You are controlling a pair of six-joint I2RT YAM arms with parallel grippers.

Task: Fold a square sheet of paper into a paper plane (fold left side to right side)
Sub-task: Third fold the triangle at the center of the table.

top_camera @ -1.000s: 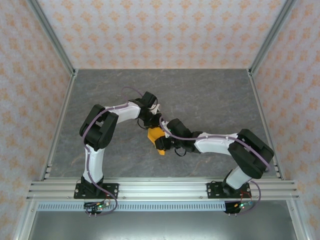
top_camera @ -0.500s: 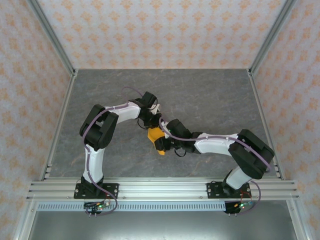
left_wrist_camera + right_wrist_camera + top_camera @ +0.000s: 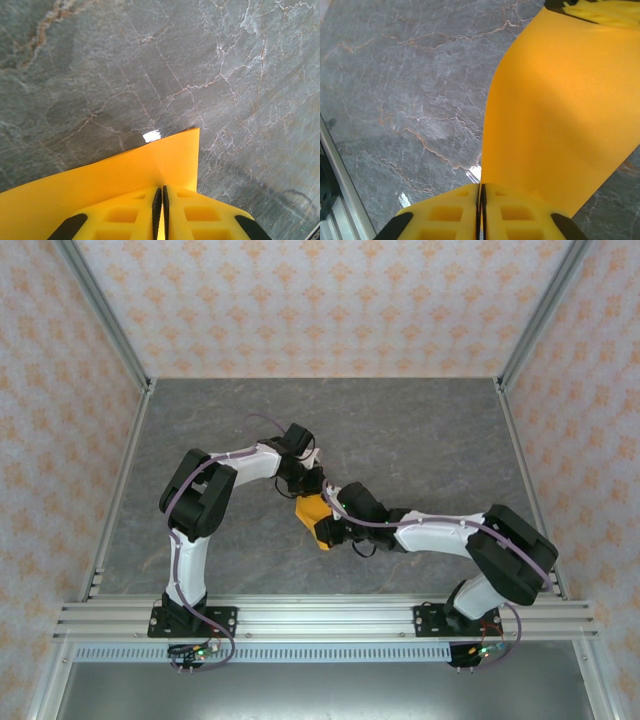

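Fingers of your left gripper [image 3: 160, 199] and right gripper [image 3: 481, 197] — both pressed together — pinch opposite ends of the orange paper sheet [image 3: 313, 512] over the desk [image 3: 420, 430].

Overhead from behind, 2 close wrist views, likely sharing sheet [image 3: 125, 172]

The left arm [image 3: 200, 502] and right arm [image 3: 440, 533] bend inward, wrists nearly meeting. The left gripper [image 3: 160, 192] and right gripper [image 3: 481, 187] each clamp the orange paper [image 3: 560, 110].
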